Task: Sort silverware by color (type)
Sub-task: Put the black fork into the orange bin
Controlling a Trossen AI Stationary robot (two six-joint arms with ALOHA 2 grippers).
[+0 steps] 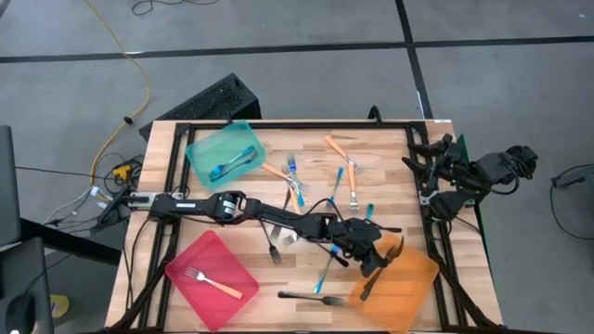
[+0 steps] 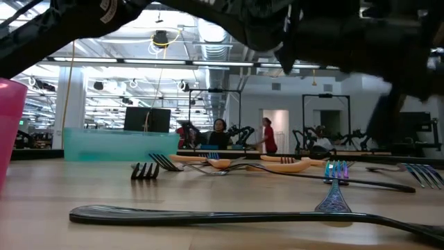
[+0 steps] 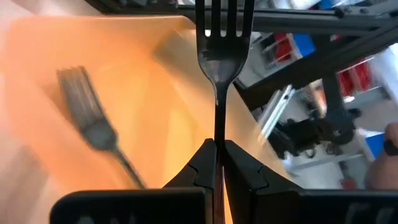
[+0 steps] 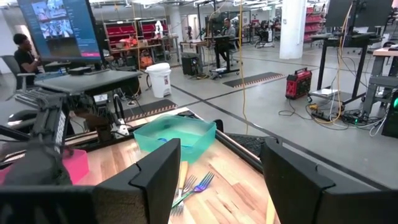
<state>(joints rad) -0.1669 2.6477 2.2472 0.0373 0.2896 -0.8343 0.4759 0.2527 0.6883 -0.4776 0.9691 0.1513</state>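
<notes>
One black fork (image 3: 219, 68), pinched by left tool (image 3: 219, 163), overhangs orange tray (image 3: 124, 87) rim.

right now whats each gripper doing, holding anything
left gripper: shut on a black fork, held over the orange tray.
right gripper: open, holding nothing, parked at the table's right edge.

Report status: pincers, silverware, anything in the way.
Left pincer shut on black fork, over orange tray; one black fork inside. Right pincer open, parked at table's right edge. More forks unsorted mid-table. Nothing in the way.
</notes>
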